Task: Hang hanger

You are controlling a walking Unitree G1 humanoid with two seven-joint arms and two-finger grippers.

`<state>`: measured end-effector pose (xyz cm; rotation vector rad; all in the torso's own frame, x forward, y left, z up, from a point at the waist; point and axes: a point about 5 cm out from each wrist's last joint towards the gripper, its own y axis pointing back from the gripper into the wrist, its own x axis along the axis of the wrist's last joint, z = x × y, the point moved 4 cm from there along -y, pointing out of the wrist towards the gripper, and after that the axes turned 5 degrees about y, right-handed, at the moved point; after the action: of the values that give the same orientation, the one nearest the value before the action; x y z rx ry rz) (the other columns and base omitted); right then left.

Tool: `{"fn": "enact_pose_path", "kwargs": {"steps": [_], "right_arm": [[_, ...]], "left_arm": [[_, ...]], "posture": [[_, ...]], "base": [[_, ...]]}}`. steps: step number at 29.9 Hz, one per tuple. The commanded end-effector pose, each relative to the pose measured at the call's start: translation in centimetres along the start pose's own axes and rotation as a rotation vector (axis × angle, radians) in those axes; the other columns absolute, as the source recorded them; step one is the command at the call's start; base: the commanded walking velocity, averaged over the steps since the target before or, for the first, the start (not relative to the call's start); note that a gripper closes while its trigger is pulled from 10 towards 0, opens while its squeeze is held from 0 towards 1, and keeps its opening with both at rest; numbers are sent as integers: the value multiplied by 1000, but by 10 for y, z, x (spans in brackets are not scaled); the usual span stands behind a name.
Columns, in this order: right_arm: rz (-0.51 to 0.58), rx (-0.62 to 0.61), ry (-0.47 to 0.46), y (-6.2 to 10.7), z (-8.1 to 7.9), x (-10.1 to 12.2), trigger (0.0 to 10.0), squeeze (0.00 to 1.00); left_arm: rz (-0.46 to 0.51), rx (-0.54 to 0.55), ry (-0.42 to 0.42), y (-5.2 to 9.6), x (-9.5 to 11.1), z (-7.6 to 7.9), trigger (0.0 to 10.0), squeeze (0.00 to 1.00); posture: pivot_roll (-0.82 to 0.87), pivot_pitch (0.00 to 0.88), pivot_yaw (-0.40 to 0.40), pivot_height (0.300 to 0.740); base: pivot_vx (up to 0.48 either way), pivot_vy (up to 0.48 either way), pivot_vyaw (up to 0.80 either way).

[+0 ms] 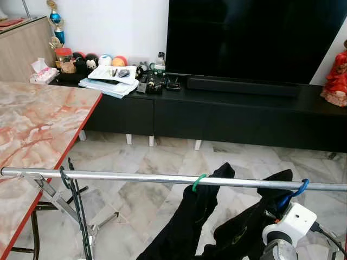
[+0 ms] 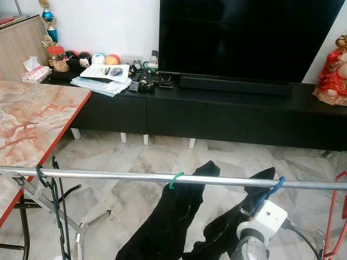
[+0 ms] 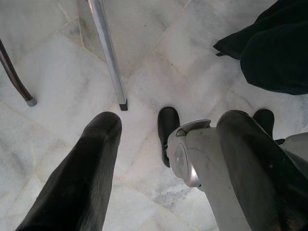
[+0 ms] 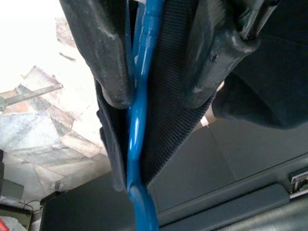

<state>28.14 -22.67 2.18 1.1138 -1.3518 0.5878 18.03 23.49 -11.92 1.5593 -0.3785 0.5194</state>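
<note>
Hangers sit on the rail [image 1: 135, 177], lower frame: green hook [image 1: 199, 182] mid-rail, blue hook [image 1: 297, 190] at right, my right gripper [image 4: 156, 91] open around it. Left gripper [image 3: 163, 163] spread wide.

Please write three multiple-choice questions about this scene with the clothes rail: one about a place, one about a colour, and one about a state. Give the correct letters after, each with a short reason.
1. Where does the green hanger hook onto the metal rail?
A. near the middle of the rail
B. at the rail's far left end
C. on the marble table

2. What colour is the hanger at the right gripper?
A. red
B. blue
C. yellow

3. What is the state of the left gripper?
A. shut on a hanger
B. shut on a cloth
C. open, holding nothing

Answers: 1 A, the green hook sits around the rail mid-span with a dark garment below it. 2 B, the right wrist view shows a blue hanger between the black fingers. 3 C, its fingers stand apart over the floor.
</note>
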Motion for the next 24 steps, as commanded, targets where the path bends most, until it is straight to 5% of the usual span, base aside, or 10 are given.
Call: {"fn": "enact_pose_path", "kwargs": {"steps": [1,12,14,18,19,20,21,24], "right_arm": [[-1,-4,-2,-2,1,0,10000,0],[-57,-93,1,-9,16,-8,10000,0],[-78,-74,17,-13,12,-10,10000,1000],[-116,-71,34,-19,9,-12,10000,1000],[-114,-71,32,-21,8,-12,10000,298],[-111,-73,30,-22,8,-11,10000,298],[-118,-72,41,-24,7,-10,10000,0],[-123,-69,48,-30,4,-8,10000,0]], "left_arm": [[-17,-4,-13,0,-4,1,10000,0],[-17,-3,-14,0,-4,0,10000,0],[-17,-3,-14,0,-4,0,10000,0],[-17,-2,-15,0,-4,0,10000,0],[-18,-3,-15,0,-4,0,10000,0],[-18,-3,-15,0,-4,0,10000,0],[-18,-3,-15,0,-4,0,10000,0],[-17,-2,-16,0,-3,0,10000,0]], "posture": [[159,0,-58,740],[161,0,-58,740],[162,0,-57,740],[162,0,-56,740],[163,0,-55,740],[163,0,-55,740],[163,0,-55,740],[164,0,-53,740]], "base": [[0,0,0],[0,0,0],[0,0,0],[0,0,0],[0,0,0],[0,0,0],[0,0,0],[0,0,0]]}}
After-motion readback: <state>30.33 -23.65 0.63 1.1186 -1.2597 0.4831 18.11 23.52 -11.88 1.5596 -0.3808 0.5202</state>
